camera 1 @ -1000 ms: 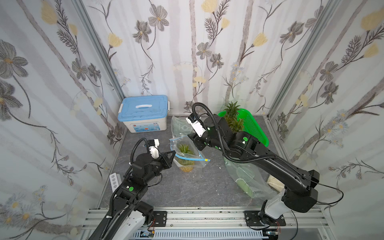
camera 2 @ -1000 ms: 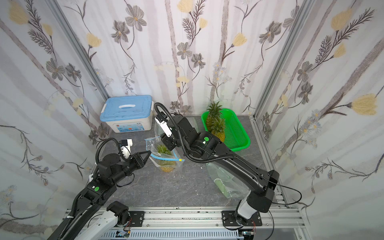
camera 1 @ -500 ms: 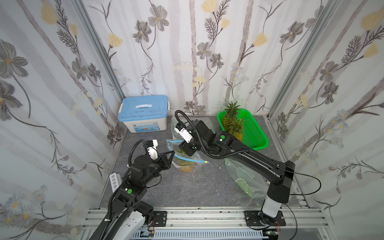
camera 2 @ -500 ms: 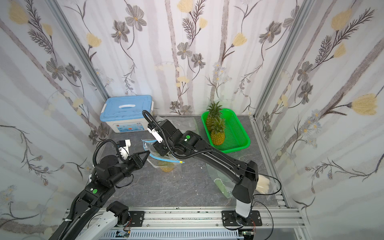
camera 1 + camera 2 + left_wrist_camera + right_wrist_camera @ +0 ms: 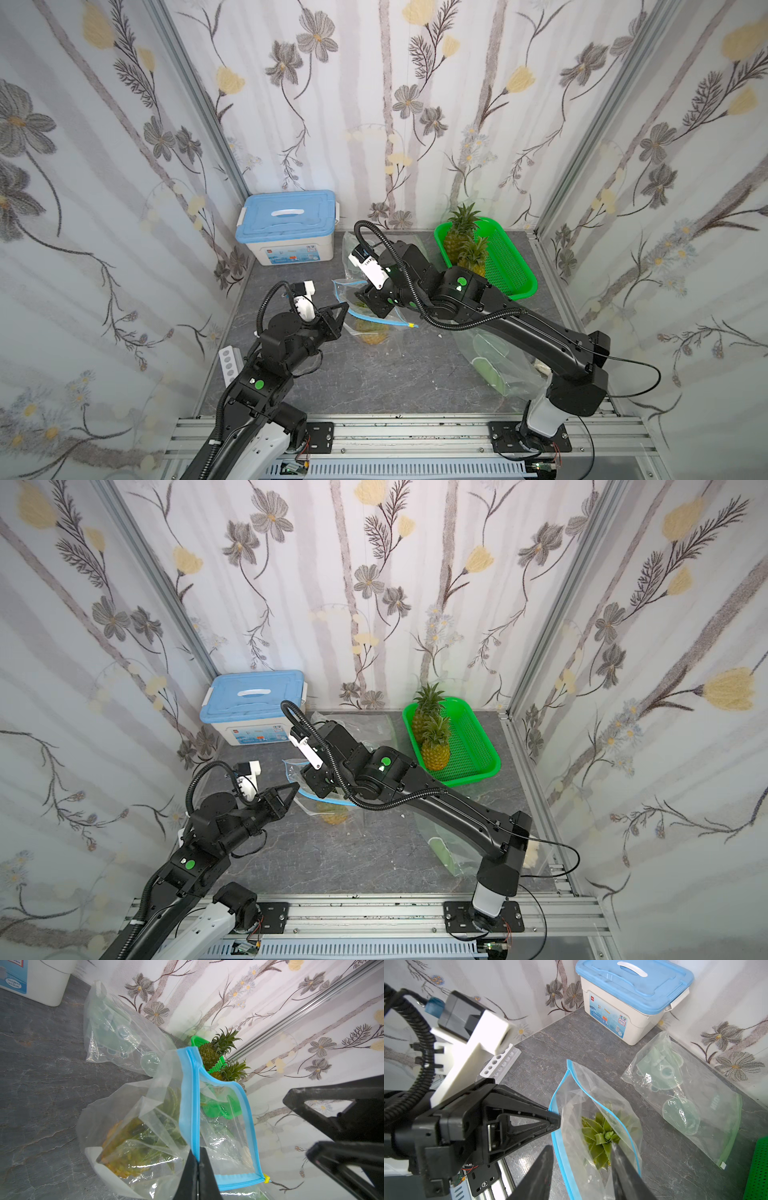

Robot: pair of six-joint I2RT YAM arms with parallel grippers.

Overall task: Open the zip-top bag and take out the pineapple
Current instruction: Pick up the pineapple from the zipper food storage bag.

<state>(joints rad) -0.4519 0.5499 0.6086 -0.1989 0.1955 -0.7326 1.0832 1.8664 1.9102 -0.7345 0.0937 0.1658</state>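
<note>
Left gripper (image 5: 197, 1155) is clamped shut on the blue rim of the zip-top bag (image 5: 591, 1095), held up mid-table with the pineapple (image 5: 602, 1136) inside, crown toward the mouth; right gripper (image 5: 581, 1146) is hung partly open over that mouth, nothing pinched yet. Rim should probably be kept taut and the crown taken low at its base, film left out. Spare clear bag (image 5: 376, 729) is seen at 1 o'clock, blue-lidded box (image 5: 253, 696) at 11, green basket (image 5: 478, 746) at 2, none blocking.

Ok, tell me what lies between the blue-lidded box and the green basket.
A clear bag holding pale green pieces lies flat between the box and basket, plainest in the right wrist view.
</note>
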